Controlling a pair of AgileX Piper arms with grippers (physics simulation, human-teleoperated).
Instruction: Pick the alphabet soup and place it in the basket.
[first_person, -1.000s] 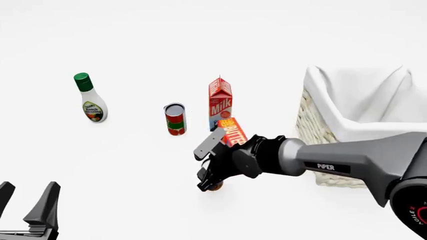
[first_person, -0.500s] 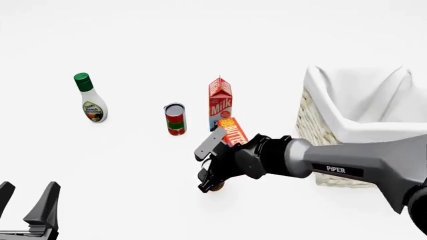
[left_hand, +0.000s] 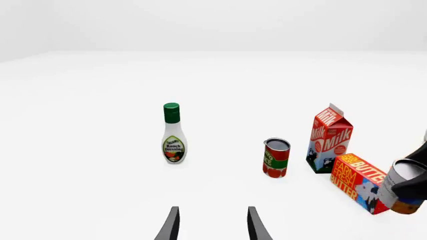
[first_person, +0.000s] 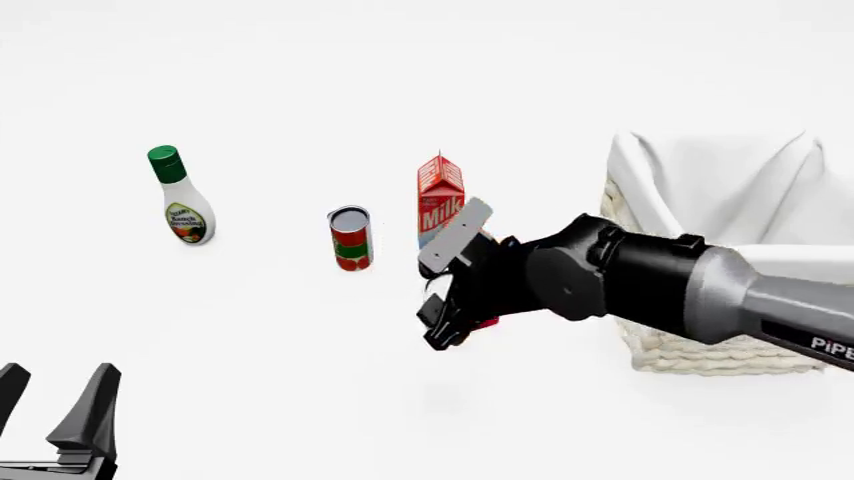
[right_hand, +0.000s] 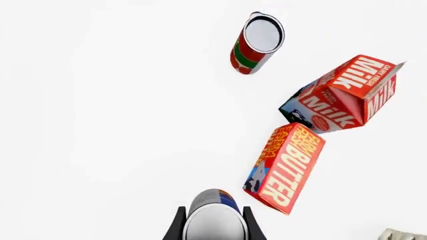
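The alphabet soup can (right_hand: 213, 216), blue label with a pale top, is clamped between my right gripper's fingers (right_hand: 177, 227). In the front view my right gripper (first_person: 445, 318) holds the can (first_person: 437, 291) in the air above the table, in front of the milk carton and left of the basket (first_person: 627, 215). The left wrist view shows the can (left_hand: 402, 186) lifted beside the butter box. The basket is large, cream wicker with a white cloth lining, at the right. My left gripper (first_person: 54, 415) is open and empty at the near left.
A red can with a green band (first_person: 350, 238), a milk carton (first_person: 439, 195) and a tilted butter box (right_hand: 287, 167) stand behind and under the held can. A dressing bottle (first_person: 178, 196) stands far left.
My right gripper has lifted the soup can off the table and moved up and a little right, towards the basket. The left arm has not moved.
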